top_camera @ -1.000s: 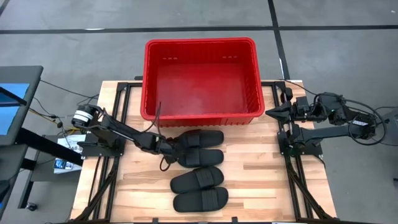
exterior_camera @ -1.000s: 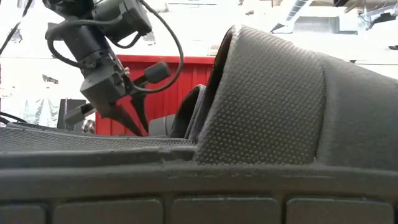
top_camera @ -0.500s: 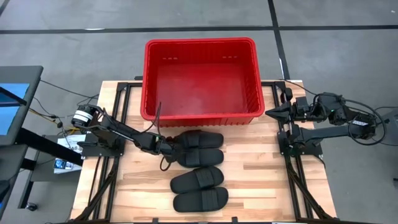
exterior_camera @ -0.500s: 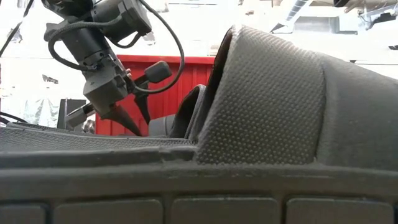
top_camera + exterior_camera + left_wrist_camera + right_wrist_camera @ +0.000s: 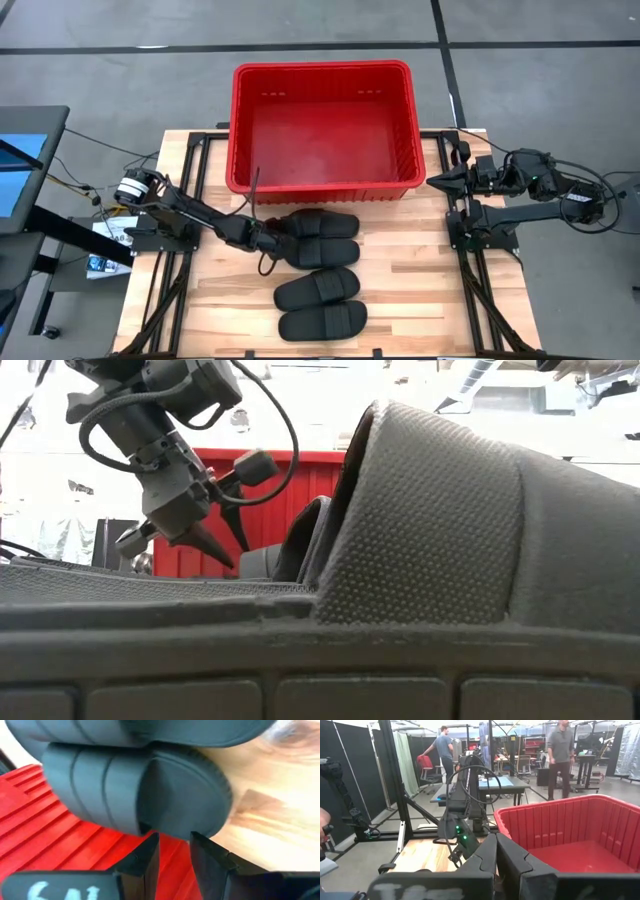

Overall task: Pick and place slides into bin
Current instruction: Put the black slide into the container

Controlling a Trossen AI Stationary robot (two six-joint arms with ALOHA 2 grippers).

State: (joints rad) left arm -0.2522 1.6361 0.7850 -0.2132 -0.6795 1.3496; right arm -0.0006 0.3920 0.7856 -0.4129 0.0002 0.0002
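While my left hand sits low at the toe end of the two far black rubber slip-on slides, its fingers are a little apart and hold nothing, ready to pinch one. All four slides lie on the wooden counter, just near the big red plastic bin. My right hand waits closed at the right.

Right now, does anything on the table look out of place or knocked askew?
Nothing stands out. Four slides lie flat in a tidy column on the table in front of the empty, upright bin. The left claw sits at the column's far pair.
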